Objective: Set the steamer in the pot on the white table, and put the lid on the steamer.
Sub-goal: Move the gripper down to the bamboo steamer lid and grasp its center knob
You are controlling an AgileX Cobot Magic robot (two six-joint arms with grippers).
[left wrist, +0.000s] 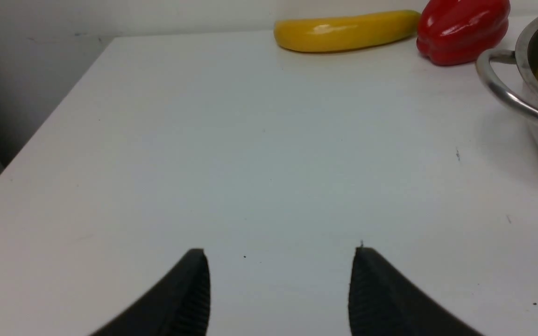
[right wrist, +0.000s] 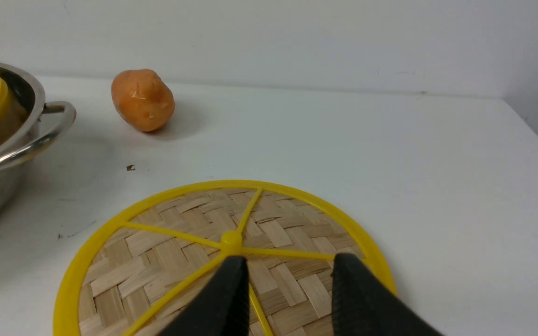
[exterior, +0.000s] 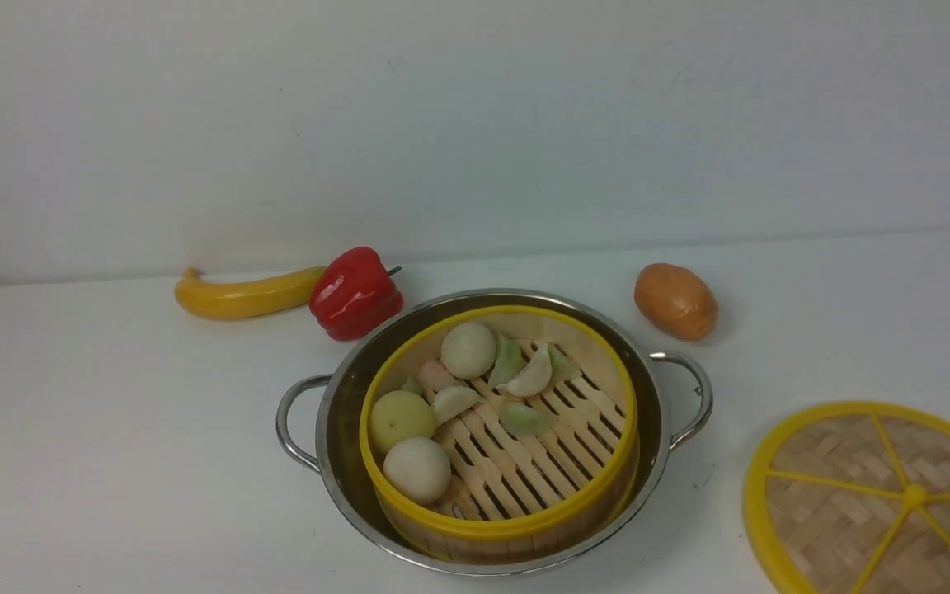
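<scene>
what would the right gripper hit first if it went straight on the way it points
Most likely the back wall or the far table top, beyond the lid: the right gripper hangs open above its woven face, fingers aimed forward and nearly level. How far above is unclear.

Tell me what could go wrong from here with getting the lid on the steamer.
1. The flat round woven-bamboo lid lies flush on the white table, so the open right tool may slip off its small yellow centre knob.
2. The round yellow-rimmed bamboo steamer sits with a gap around it in the wider shiny stainless-steel pot, so a nudge from the lid could shift it.
</scene>
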